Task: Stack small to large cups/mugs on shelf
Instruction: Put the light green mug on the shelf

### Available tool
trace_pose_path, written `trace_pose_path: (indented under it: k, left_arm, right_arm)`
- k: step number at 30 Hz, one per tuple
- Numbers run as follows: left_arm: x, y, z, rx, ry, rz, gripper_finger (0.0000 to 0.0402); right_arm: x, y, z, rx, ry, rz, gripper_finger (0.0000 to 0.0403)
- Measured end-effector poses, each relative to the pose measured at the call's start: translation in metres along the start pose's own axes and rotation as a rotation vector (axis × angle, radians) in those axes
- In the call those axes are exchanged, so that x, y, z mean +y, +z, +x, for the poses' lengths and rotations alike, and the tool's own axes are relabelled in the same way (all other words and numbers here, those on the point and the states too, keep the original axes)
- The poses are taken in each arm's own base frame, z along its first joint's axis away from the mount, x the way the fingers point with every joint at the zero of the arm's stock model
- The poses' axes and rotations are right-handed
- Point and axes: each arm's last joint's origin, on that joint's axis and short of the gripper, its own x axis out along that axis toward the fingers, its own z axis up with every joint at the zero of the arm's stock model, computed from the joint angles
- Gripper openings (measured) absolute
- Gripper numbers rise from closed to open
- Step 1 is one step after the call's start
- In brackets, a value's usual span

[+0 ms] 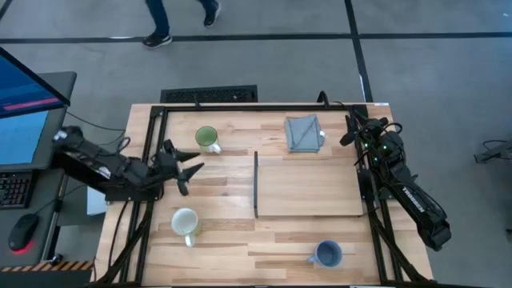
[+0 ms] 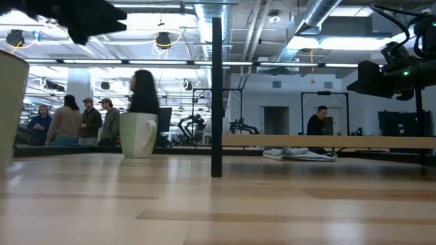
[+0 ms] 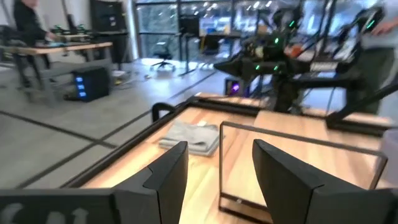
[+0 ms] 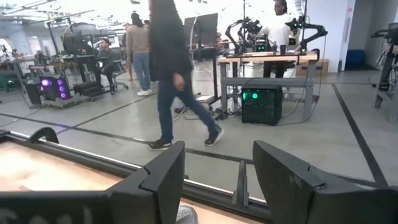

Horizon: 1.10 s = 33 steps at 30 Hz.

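Overhead view: slatted tabletop (image 1: pixel 232 240) carrying the shelf (image 1: pixel 312 188), a light board whose dark strip runs along the short edge facing the left arm. No mug stands on it yet. The green-lined mug (image 1: pixel 206 138) lies just beyond the left end effector (image 1: pixel 190 166), whose fingers are partly open and point toward the shelf; the cream-white mug (image 1: pixel 185 223) lies nearer the front edge on the same side. The blue-grey mug (image 1: pixel 326 254) sits at the front, closer to the right arm. The right end effector (image 1: pixel 354 126) waits at the far right corner beside the folded grey cloth (image 1: pixel 304 133).

Table-level view: the green-lined mug (image 2: pixel 138 135) stands upright, handle side not discernible; the shelf (image 2: pixel 327 141) appears raised above the surface, which the overhead view does not reveal.

Left wrist view: fingers (image 3: pixel 169 171) partly open and empty, framing the shelf's dark edge; a mug partly visible at the right edge.

Right wrist view: fingers (image 4: pixel 165 171) partly open, aimed off the table at a walking person (image 4: pixel 171 68).
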Motion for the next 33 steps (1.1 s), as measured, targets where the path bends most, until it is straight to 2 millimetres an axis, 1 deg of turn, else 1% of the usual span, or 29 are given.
trace_pose_path:
  k: [3,6,11,15,19,21,24,29,33]
  left_arm:
    - [-0.02,0.008,-0.004,0.057,0.055,0.062,0.0171]
    - [-0.037,0.013,-0.008,0.092,0.102,0.082,0.0171]
    - [-0.059,0.02,-0.013,0.103,0.14,0.039,0.0171]
    - [-0.071,0.028,-0.013,0.132,0.138,0.041,0.0171]
    - [-0.079,0.036,-0.011,0.229,0.105,0.057,0.0171]
    - [-0.083,0.038,-0.01,0.319,0.078,0.063,0.0171]
    - [-0.085,0.035,-0.008,0.483,0.071,0.075,0.0171]
    - [-0.081,0.028,-0.01,0.752,0.196,0.083,0.0171]
    - [-0.08,0.026,-0.012,0.865,0.266,0.108,0.0171]
  right_arm:
    - [0.0,0.0,0.0,0.002,0.0,0.001,0.0212]
    - [0.0,0.0,0.0,0.002,0.0,0.002,0.0212]
    - [0.0,0.0,0.0,0.003,0.0,0.002,0.0212]
    - [0.0,0.0,0.0,0.004,0.0,0.002,0.0212]
    - [0.0,0.0,0.0,0.004,0.0,0.002,0.0212]
    - [0.0,0.0,0.0,0.004,0.0,0.002,0.0212]
    - [0.0,0.0,0.0,0.004,0.0,0.002,0.0212]
    - [0.0,0.0,0.0,0.004,0.0,0.002,0.0212]
    - [0.0,0.0,0.0,0.005,0.0,0.028,0.0212]
